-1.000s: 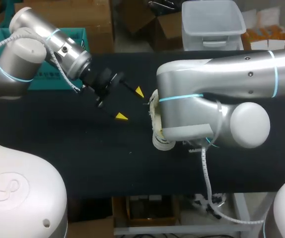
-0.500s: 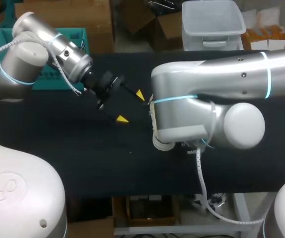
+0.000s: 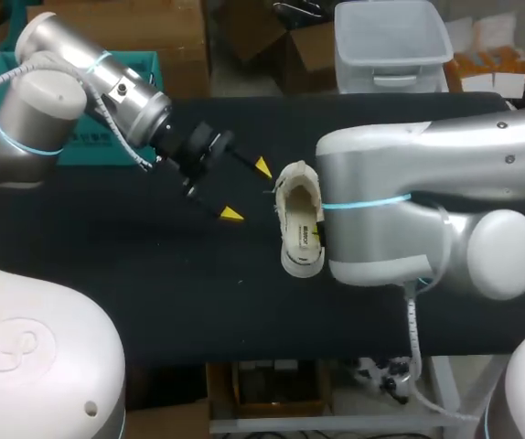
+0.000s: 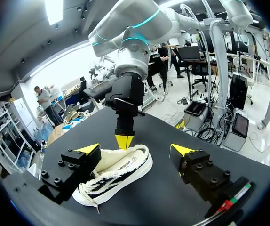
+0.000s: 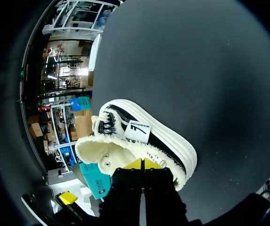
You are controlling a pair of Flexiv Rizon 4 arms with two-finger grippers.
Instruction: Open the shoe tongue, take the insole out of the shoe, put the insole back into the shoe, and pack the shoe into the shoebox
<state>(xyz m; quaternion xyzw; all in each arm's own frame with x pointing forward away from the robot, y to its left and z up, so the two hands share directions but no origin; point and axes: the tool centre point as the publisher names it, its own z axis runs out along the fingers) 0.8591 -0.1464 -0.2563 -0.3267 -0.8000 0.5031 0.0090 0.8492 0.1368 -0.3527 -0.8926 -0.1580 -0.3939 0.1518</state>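
A cream shoe [image 3: 299,219] with black stripes and a fleecy lining stands on the black table [image 3: 153,293], toe toward the back edge. In the left wrist view the shoe [image 4: 118,172] sits between and just ahead of my left gripper [image 4: 136,149], which is open wide and apart from it. In the head view my left gripper [image 3: 246,191] stands just left of the toe. My right gripper [image 4: 124,141] points down at a slant, shut, with its tips at the shoe's fleecy rim [image 5: 125,150]. Whether my right gripper [image 5: 144,164] pinches the rim I cannot tell. My right arm [image 3: 409,210] hides its gripper in the head view.
A teal crate [image 3: 89,137] sits at the back left, partly behind my left arm. My right arm's bulk overhangs the table's right half. Bare black table lies to the left and in front of the shoe.
My right arm has swung to the right, uncovering most of the shoe in the head view. The shoe has stayed in place. My left gripper has barely moved and stays open.
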